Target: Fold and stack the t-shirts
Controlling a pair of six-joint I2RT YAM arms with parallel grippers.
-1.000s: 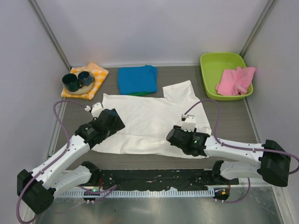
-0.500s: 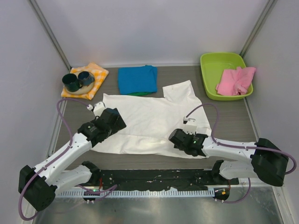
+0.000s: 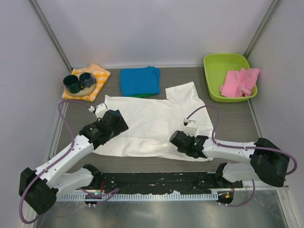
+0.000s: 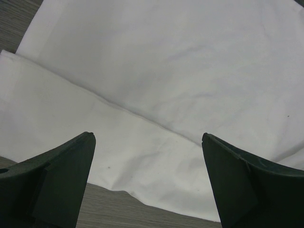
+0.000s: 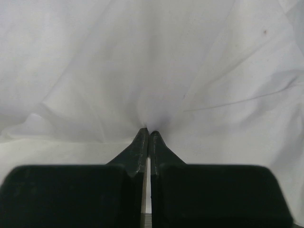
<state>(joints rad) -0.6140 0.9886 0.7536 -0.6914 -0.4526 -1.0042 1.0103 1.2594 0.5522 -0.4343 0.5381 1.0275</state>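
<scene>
The white t-shirt (image 3: 152, 126) lies spread mid-frame on the worktop (image 3: 237, 118). It looks limp and light, likely to bunch. The right gripper (image 5: 148, 134) pinches cloth in its lower-right part. The left gripper (image 4: 147, 137) gapes wide over the lower-left hem, a sensible second hold.

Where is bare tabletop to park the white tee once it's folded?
The grey wood tabletop is bare between the folded turquoise t-shirt and the lime-green plastic tray, and in front of that tray, right of the spread white t-shirt. Back left is crowded: orange checked cloth carrying two dark cups.
</scene>
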